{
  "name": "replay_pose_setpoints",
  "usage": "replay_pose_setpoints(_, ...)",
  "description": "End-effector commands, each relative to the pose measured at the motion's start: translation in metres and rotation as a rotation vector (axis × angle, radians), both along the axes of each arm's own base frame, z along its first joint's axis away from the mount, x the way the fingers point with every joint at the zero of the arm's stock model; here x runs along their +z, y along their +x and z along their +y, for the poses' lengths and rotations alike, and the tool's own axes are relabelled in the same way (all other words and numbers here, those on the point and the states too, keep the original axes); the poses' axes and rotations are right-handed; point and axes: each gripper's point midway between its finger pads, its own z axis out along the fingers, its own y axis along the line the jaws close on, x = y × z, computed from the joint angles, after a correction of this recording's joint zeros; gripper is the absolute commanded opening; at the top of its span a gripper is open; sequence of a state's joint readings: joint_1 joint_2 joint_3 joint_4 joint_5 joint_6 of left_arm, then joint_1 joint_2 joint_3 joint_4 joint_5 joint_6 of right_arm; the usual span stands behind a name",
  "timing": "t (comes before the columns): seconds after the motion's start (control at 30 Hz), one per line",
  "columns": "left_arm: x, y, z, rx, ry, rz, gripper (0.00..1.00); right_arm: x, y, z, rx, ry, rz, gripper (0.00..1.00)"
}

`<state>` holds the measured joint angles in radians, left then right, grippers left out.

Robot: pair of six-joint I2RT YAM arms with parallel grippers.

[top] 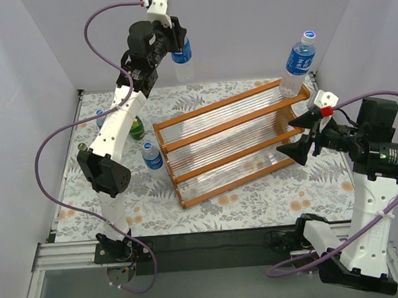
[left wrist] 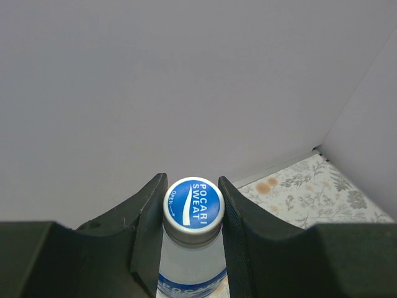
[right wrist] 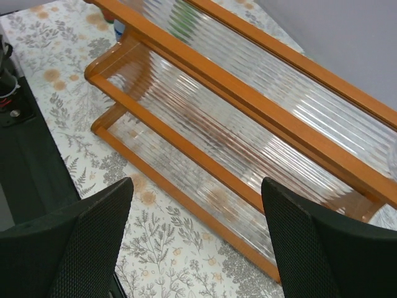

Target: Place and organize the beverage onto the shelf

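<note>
My left gripper is raised high over the middle of the table's back edge, shut on a clear blue-label bottle that hangs below it. In the left wrist view its fingers pinch the neck just under the blue-topped cap. Another clear bottle stands on the right end of the top tier of the orange-brown shelf. A third clear bottle and a green bottle stand on the table left of the shelf. My right gripper is open and empty by the shelf's right end.
Another bottle is partly hidden behind the left arm. The floral tablecloth runs in front of the shelf. White walls close in the back and both sides. A black strip borders the near edge.
</note>
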<state>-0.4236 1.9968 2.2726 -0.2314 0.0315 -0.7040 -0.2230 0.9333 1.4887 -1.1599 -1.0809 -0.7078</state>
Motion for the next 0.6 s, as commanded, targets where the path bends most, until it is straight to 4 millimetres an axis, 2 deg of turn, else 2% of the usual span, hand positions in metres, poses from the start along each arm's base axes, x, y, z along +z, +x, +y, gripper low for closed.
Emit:
replay_pose_setpoints(0.0, 0.150, -0.080, 0.016, -0.058, -0.174, -0.325, 0.00, 0.013, 0.009, 0.010, 0.045, -0.016, -0.046, 0.89)
replay_pose_setpoints(0.13, 0.155, -0.089, 0.012, -0.076, -0.186, -0.321, 0.00, 0.018, 0.018, 0.026, 0.109, -0.023, -0.047, 0.89)
replay_pose_setpoints(0.2, 0.157, -0.095, 0.011, -0.086, -0.194, -0.318, 0.00, 0.021, 0.026, 0.026, 0.104, -0.044, -0.063, 0.89)
replay_pose_setpoints(0.23, 0.155, -0.096, 0.010, -0.093, -0.194, -0.313, 0.00, 0.019, 0.025, 0.038, 0.158, -0.053, -0.054, 0.89)
replay_pose_setpoints(0.3, 0.159, -0.102, 0.008, -0.107, -0.206, -0.312, 0.00, 0.022, 0.032, 0.043, 0.162, -0.091, -0.081, 0.89)
replay_pose_setpoints(0.33, 0.159, -0.104, 0.007, -0.114, -0.209, -0.311, 0.00, 0.019, 0.037, 0.053, 0.196, -0.102, -0.067, 0.90)
replay_pose_setpoints(0.37, 0.161, -0.106, 0.006, -0.117, -0.212, -0.313, 0.00, 0.027, 0.043, 0.055, 0.180, -0.126, -0.098, 0.90)
replay_pose_setpoints(0.43, 0.163, -0.109, 0.004, -0.125, -0.226, -0.312, 0.00, 0.026, 0.058, 0.066, 0.201, -0.159, -0.103, 0.90)
replay_pose_setpoints(0.47, 0.165, -0.111, 0.004, -0.129, -0.229, -0.313, 0.00, 0.030, 0.061, 0.079, 0.230, -0.170, -0.135, 0.91)
replay_pose_setpoints(0.5, 0.165, -0.113, 0.002, -0.135, -0.234, -0.310, 0.00, 0.043, 0.068, 0.083, 0.217, -0.177, -0.180, 0.92)
replay_pose_setpoints(0.57, 0.168, -0.117, 0.003, -0.139, -0.243, -0.312, 0.00, 0.047, 0.084, 0.102, 0.223, -0.169, -0.176, 0.94)
